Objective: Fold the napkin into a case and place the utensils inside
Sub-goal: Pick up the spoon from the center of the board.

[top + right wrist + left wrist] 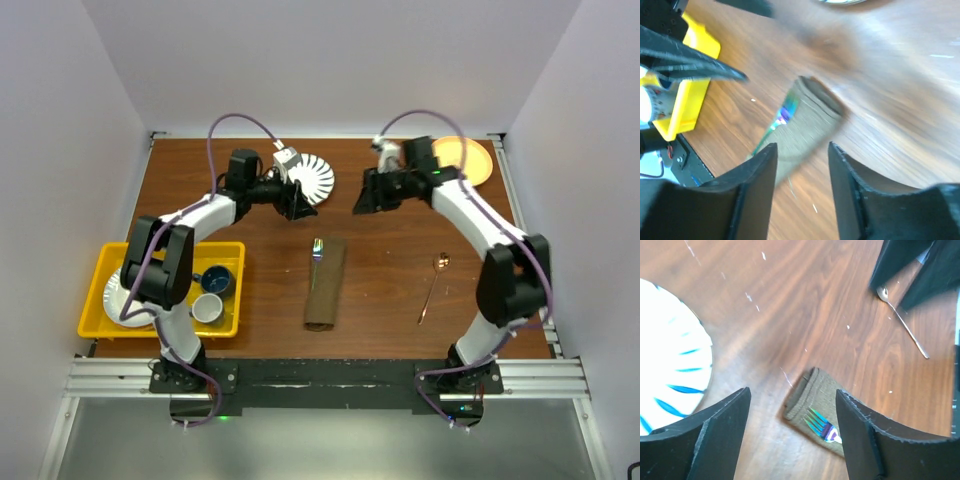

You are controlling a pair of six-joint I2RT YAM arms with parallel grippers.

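The napkin lies mid-table as a narrow olive-brown case, long axis running near to far. An iridescent fork shows its tines at the case's far end; from above the handle shows along the left edge. The copper spoon lies bare on the wood to the right. My left gripper hovers open beyond the case's far end, holding nothing. My right gripper hovers open to its right, also holding nothing. The left wrist view looks down between the left gripper at the case, fork and spoon. The right gripper frames the blurred case and fork.
A blue-striped white plate sits just behind the left gripper. An orange plate is at the far right corner. A yellow tray at the near left holds a plate, a blue cup and a white cup.
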